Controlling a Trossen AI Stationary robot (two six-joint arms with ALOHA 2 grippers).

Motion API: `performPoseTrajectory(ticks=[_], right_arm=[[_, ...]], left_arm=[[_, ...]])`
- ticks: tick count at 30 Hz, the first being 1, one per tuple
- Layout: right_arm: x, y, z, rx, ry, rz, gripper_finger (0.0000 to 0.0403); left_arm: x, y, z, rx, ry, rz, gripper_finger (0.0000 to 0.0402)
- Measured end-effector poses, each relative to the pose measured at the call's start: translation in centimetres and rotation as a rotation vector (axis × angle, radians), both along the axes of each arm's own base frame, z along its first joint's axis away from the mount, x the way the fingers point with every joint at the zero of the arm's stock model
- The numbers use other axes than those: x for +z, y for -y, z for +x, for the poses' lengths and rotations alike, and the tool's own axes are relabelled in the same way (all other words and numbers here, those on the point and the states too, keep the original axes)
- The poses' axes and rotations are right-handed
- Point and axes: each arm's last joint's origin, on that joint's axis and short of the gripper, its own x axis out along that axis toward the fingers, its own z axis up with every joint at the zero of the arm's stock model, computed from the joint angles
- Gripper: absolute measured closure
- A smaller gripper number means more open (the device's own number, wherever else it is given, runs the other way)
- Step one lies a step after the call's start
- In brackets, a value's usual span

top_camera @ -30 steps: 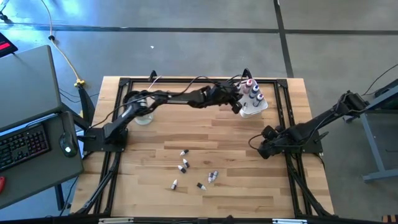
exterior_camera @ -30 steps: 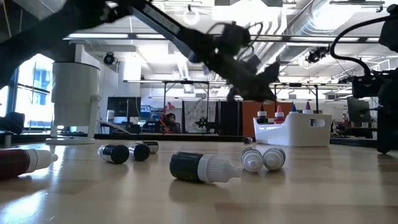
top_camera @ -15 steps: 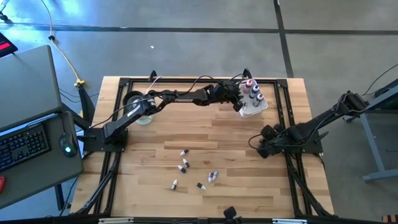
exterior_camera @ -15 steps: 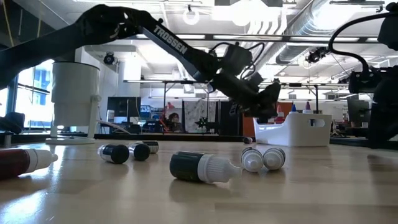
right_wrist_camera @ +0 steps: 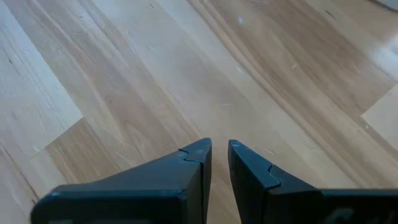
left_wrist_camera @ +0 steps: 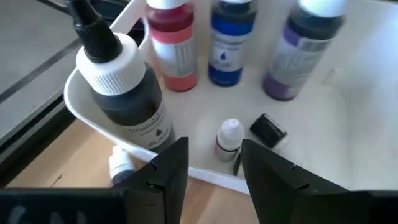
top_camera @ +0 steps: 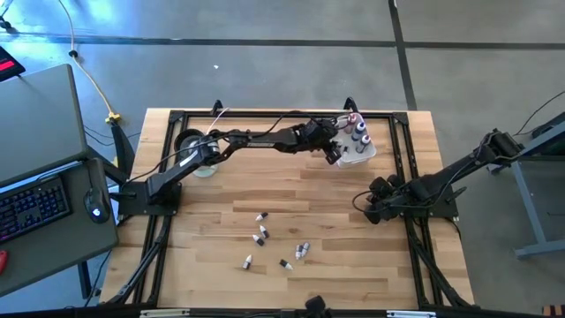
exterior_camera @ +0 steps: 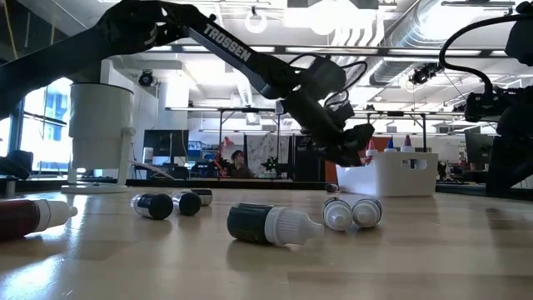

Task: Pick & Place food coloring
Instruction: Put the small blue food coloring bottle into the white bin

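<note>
the left gripper [left_wrist_camera: 211, 168] has opened over the white tub [top_camera: 357, 157] at the bench's far edge; a slim dropper [left_wrist_camera: 229, 138] lies inside (delivered, i judge). remaining food coloring [top_camera: 275, 246] waits mid-bench; the right gripper [right_wrist_camera: 215, 158] idles nearly closed, empty.

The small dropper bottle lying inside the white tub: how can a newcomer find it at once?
Find the white tub at the table's far edge, by the left gripper. On its floor lies the small dropper bottle. Unlike the tall upright bottles behind, it is tiny and white-tipped.
</note>
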Motion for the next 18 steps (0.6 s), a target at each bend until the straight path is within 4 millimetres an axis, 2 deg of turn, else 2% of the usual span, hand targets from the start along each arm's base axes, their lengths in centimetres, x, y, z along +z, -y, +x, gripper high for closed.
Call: performPoseTrajectory(ticks=[7,13,18], right_arm=[[0.0,0.0,0.0,0.0,0.0,0.0,0.0355],[0.0,0.0,0.0,0.0,0.001,0.0,0.0356],[0.0,0.0,0.0,0.0,0.001,0.001,0.0359]], left_arm=[[1.5,1.3,-0.2,-0.021,-0.029,0.048,0.0269],[6.3,1.6,-1.5,-0.019,-0.035,0.112,0.0271],[5.4,1.3,-2.5,-0.015,-0.152,0.078,0.0271]])
